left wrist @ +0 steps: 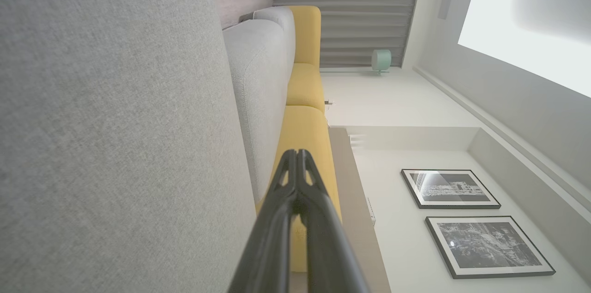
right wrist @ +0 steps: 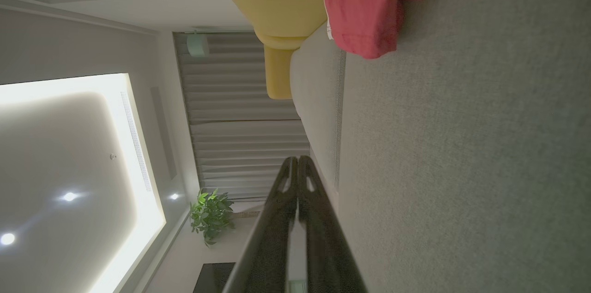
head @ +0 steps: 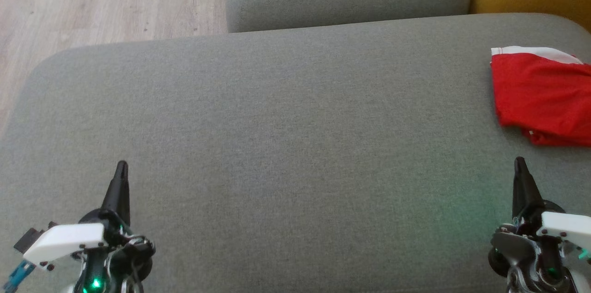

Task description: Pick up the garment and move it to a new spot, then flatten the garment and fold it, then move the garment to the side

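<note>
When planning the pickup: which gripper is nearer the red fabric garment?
Right. The right gripper lies just short of the red fabric garment on the grey cushion's right side; the left gripper is far across at its left.

No writing, label, brand, number or sign can be read anywhere. The red garment (head: 542, 94) at the far right, the grey cushion (head: 286, 145) and the framed prints (left wrist: 450, 188) on the wall carry nothing legible.

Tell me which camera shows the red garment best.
Head view: the red garment lies on the grey cushion, white edge showing, though cropped at right. The right wrist view catches it sideways, cropped at top.
</note>
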Tool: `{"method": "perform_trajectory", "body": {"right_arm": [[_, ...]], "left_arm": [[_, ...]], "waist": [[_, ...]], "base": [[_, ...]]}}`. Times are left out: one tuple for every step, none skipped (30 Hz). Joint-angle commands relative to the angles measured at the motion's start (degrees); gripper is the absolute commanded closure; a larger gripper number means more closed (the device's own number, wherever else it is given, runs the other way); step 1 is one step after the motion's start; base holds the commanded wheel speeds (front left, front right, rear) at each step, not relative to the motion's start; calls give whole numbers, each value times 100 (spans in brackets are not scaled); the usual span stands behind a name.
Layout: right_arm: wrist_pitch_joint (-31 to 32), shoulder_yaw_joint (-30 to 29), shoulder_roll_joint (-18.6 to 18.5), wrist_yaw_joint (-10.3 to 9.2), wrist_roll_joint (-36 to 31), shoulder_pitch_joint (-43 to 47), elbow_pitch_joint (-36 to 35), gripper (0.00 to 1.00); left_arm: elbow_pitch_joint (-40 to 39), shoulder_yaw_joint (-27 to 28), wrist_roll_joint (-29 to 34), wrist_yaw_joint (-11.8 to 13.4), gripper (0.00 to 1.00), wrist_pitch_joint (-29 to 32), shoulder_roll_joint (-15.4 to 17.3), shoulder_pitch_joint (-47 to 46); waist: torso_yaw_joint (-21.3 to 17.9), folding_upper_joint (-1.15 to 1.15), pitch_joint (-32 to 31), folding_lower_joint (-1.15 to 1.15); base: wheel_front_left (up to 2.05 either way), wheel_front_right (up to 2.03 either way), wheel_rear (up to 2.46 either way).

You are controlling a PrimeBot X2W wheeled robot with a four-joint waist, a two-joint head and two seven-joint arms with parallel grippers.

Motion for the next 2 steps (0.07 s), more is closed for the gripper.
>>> {"method": "perform_trajectory", "body": {"right_arm": [[35, 121, -52, -4, 40, -320, -218, 100], [35, 121, -52, -4, 40, -320, -218, 100]], "left_arm": [[-207, 205, -24, -42, 100, 44, 49, -296], [-207, 205, -24, -42, 100, 44, 49, -296]], "waist": [[0, 0, 0, 0], [0, 0, 0, 0]], "base": [[0, 0, 0], [0, 0, 0]]}}
